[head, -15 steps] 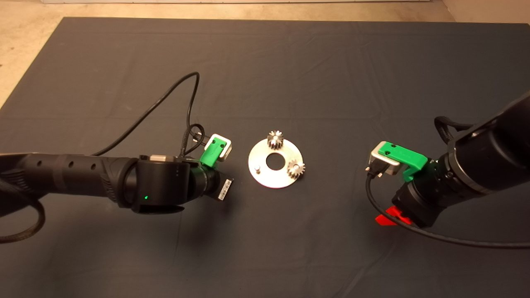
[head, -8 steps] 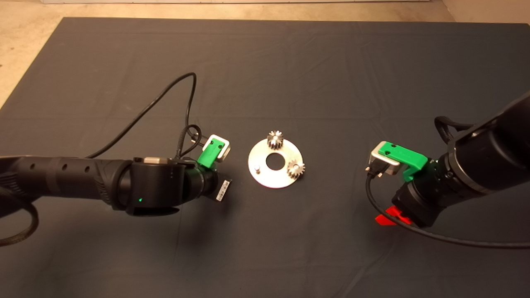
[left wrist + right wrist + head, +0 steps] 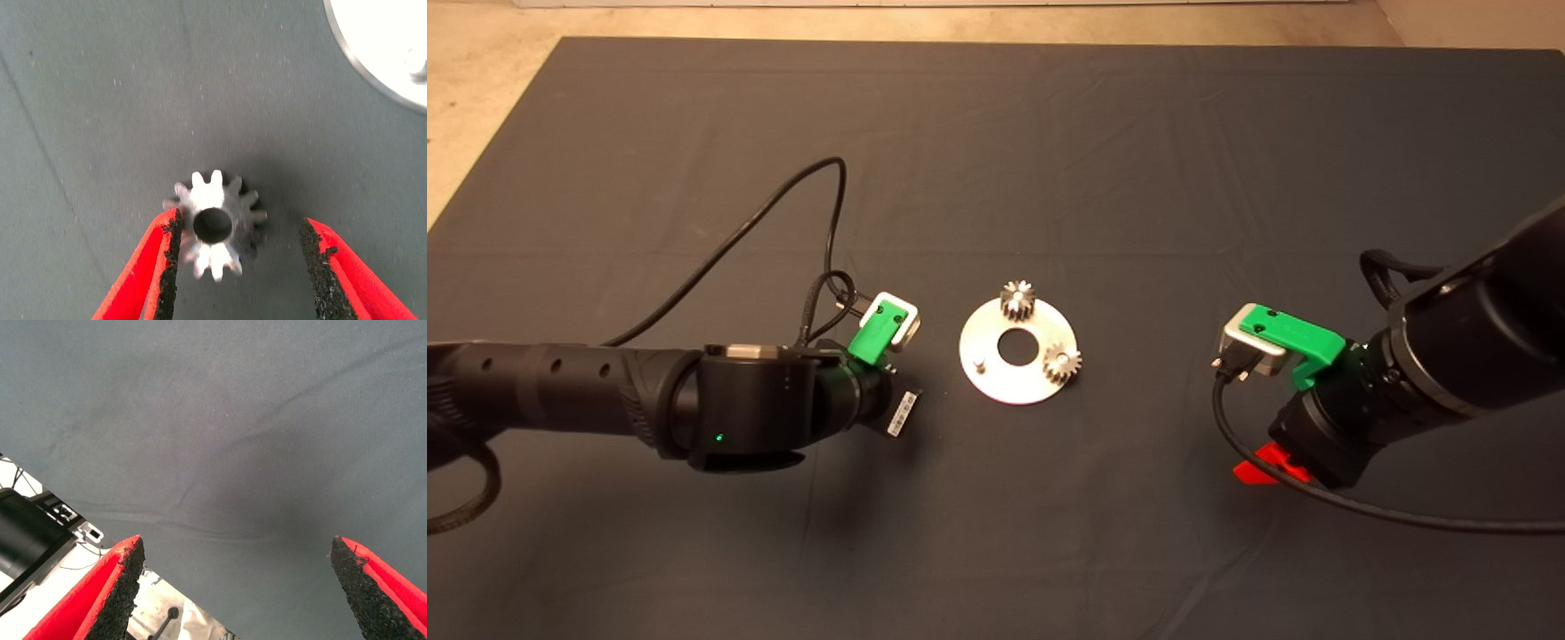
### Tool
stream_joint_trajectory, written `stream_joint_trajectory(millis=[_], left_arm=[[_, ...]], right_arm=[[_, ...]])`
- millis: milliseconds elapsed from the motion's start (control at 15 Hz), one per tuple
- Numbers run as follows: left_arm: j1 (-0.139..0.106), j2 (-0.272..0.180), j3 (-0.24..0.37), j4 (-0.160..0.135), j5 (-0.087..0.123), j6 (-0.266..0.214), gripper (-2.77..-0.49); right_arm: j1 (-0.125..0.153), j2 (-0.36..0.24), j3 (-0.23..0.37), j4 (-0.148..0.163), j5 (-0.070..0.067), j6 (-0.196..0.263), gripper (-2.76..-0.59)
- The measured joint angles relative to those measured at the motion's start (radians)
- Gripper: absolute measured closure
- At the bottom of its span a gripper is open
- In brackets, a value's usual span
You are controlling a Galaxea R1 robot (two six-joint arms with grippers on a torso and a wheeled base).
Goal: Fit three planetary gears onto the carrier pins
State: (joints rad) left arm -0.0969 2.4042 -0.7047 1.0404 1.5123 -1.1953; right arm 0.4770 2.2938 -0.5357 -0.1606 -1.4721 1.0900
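Compared with a second ago, the left arm has shifted back only slightly, and the left gripper (image 3: 237,257) still sits about as far from the disc (image 3: 996,382). Its fingers are spread around the third gear (image 3: 217,225), one pad touching it, the other clear. We see two gears (image 3: 1017,299) (image 3: 1063,363) on their pins and one bare pin (image 3: 979,362). The dark mat (image 3: 1049,142) is wrinkled, with tan floor (image 3: 480,71) past it. The right gripper (image 3: 237,587) hovers wide open over bare mat.
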Motion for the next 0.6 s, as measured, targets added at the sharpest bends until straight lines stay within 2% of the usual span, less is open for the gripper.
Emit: stream_joint_trajectory(millis=[200, 600], left_arm=[[0.003, 0.000, 0.016, -0.006, 0.008, 0.000, -1.24], [0.002, -0.005, 0.022, -0.014, 0.005, 0.003, -1.26]], right_arm=[[0.000, 0.000, 0.000, 0.000, 0.001, 0.000, -2.05], [-0.001, 0.000, 0.000, 0.000, 0.001, 0.000, -2.05]])
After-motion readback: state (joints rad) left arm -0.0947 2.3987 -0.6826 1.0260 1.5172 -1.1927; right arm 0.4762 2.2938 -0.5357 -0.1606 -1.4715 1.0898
